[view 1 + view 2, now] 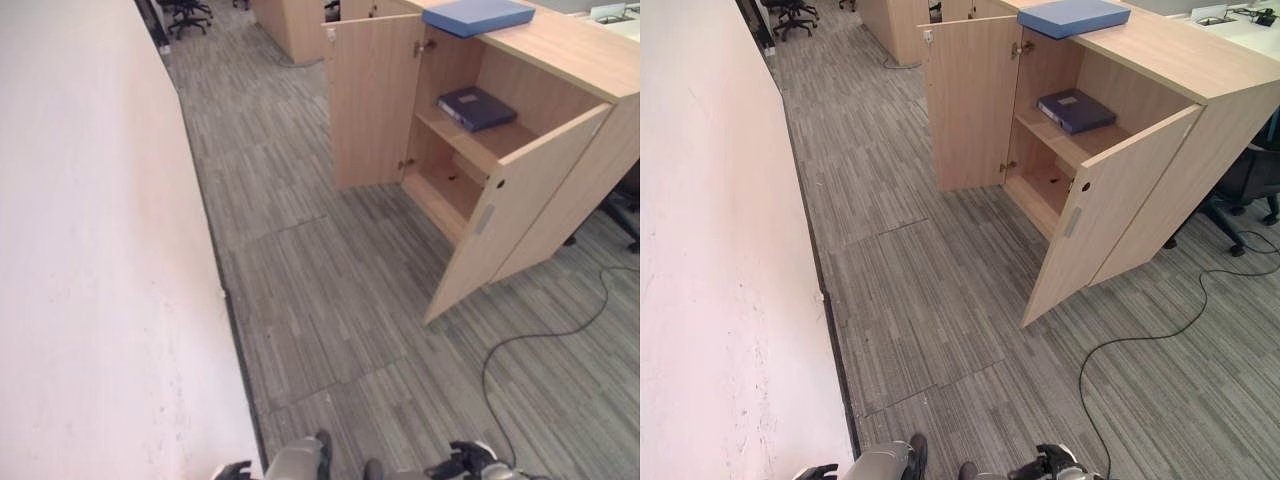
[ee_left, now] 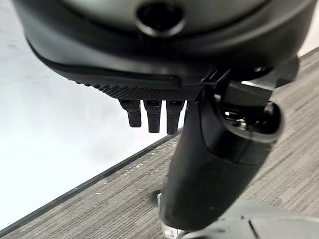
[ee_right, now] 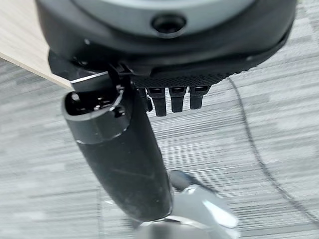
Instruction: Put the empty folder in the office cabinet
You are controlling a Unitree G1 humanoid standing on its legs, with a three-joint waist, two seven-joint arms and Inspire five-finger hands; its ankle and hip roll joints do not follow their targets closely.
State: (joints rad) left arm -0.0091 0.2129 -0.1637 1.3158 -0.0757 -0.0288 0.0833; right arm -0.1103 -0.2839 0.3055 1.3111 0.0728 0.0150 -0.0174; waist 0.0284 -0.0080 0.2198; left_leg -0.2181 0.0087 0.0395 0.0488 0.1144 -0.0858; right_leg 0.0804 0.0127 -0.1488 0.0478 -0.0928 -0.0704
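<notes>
Left eye view: grey carpet floor, open wooden cabinet

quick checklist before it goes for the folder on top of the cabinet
1. Cabinet doors open: ok, both doors swung wide.
2. Folder to fetch: ok, the light blue folder lies flat on the cabinet top, near its edge.
3. Room on the shelf: ok, a dark blue binder lies on the upper shelf with bare wood beside it; the lower compartment looks free.
4. Hands free: ok, the left hand and the right hand hang over the floor with straight fingers, holding nothing.
5. Path: ok, carpet to the cabinet is open, though a black cable trails near the right door.
6. Within reach: not ok, the cabinet stands well ahead.
</notes>
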